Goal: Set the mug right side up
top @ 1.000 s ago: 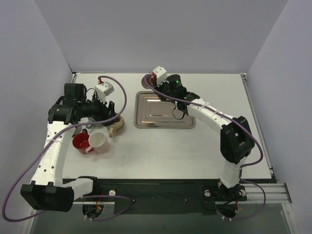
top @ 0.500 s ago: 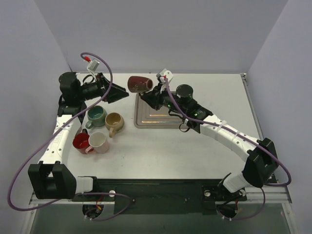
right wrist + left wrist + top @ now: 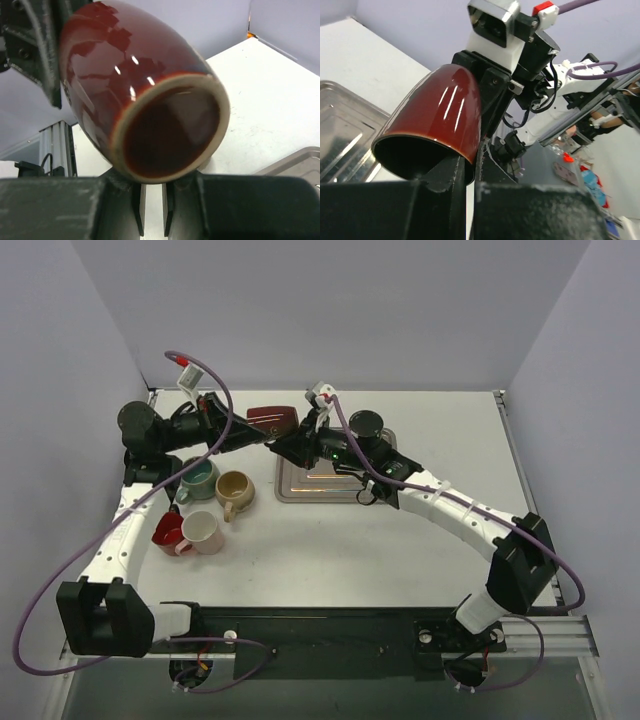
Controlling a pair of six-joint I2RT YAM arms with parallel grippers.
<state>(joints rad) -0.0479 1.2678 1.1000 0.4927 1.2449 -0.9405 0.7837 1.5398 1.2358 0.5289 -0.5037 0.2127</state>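
Above the tray's ten-o'clock corner, the mug lies sideways in midair. Our right gripper clamps it from four o'clock; our left gripper sits shut and empty at nine. We should get a firm left grip before the right lets go.

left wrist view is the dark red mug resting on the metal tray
No, the dark red mug hangs on its side in the air, with the metal tray lying on the table below it.
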